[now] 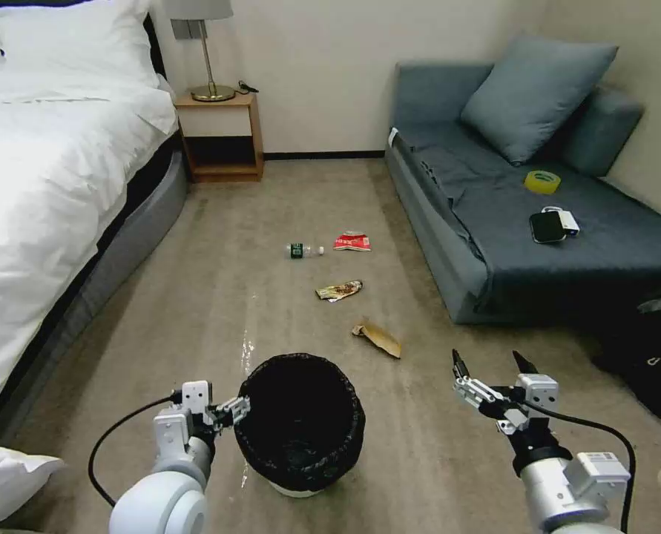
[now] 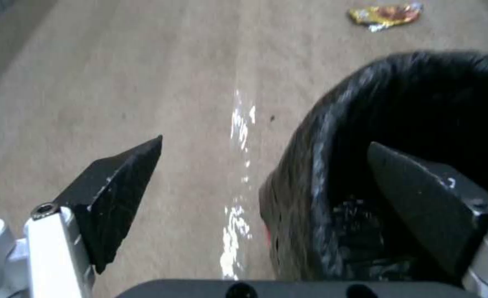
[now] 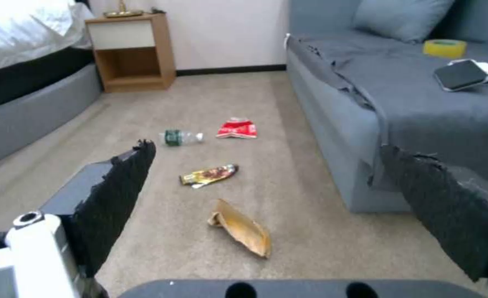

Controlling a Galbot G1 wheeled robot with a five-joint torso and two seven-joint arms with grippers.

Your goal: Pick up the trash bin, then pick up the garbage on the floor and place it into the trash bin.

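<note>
On the carpeted floor [image 1: 219, 297] between the bed [image 1: 56, 170] and the sofa [image 1: 538, 222], the head view showed the trash bin [image 1: 300, 423] standing upright close in front of the robot, its black bag [image 1: 349, 437] folded over the rim. The left tool [image 1: 235, 407] was at the bin's left rim with its fingers apart, and the right tool [image 1: 493, 363] hovered wide open to the bin's right, holding nothing. The garbage lay farther out: a brown paper bag [image 1: 378, 338] nearest, a yellow-brown wrapper [image 1: 339, 290] beyond it, then a small bottle [image 1: 303, 251] just beside a red-and-white packet [image 1: 352, 242]. In the left wrist view, the left tool [image 2: 263, 182] straddled the bin's wall, one finger outside over the floor and the other inside the trash bin [image 2: 398, 136], not yet closed. The likely trouble was that a pinch might catch only slippery bag film, so the bin could slip or tilt when lifted; an uneven grip on one side could also swing it and let it tip. In the right wrist view, the right tool [image 3: 269, 165] looked out with its fingers spread over the paper bag [image 3: 241, 231], wrapper [image 3: 208, 175], bottle [image 3: 180, 137] and packet [image 3: 237, 128]. The flat paper bag looked hard to get under, and the round bottle might roll away if nudged.
</note>
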